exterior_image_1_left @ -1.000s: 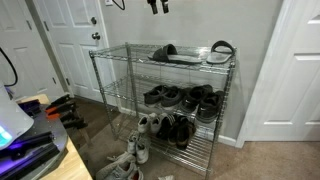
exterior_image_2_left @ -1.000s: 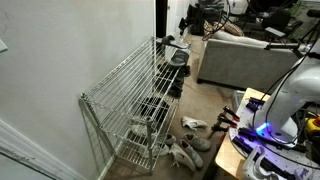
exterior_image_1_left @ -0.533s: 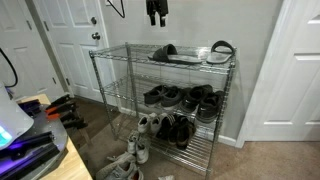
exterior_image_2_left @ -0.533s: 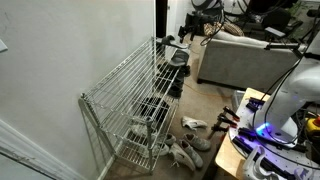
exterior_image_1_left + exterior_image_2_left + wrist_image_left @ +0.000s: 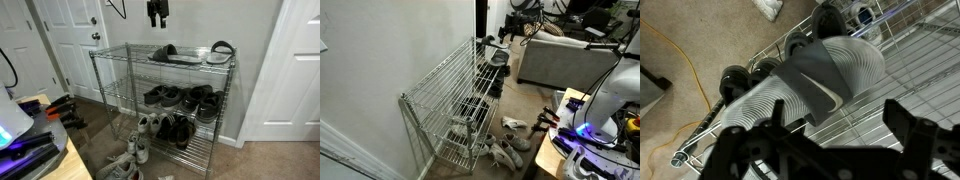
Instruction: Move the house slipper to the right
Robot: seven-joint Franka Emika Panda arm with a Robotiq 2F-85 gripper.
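The house slipper (image 5: 165, 53) is dark grey-black and lies flat on the middle of the top shelf of a wire rack (image 5: 120, 60). In the wrist view the slipper (image 5: 812, 72) shows its dark upper and ribbed footbed, just beyond my fingers. My gripper (image 5: 157, 13) hangs above the slipper, apart from it. In the wrist view the gripper (image 5: 825, 140) is open and empty, with wire shelf showing between the fingers. A similar dark slipper with a paler rim (image 5: 221, 50) lies at the right end of the top shelf.
Black lace-up shoes (image 5: 185, 97) fill the middle shelf and more dark shoes (image 5: 175, 130) the lower one. White shoes (image 5: 135, 152) lie on the carpet by the rack. The rack (image 5: 440, 85) stands against a wall. A grey sofa (image 5: 565, 55) is nearby.
My gripper has come down a little toward the top shelf over the last second. The slippers have not moved.
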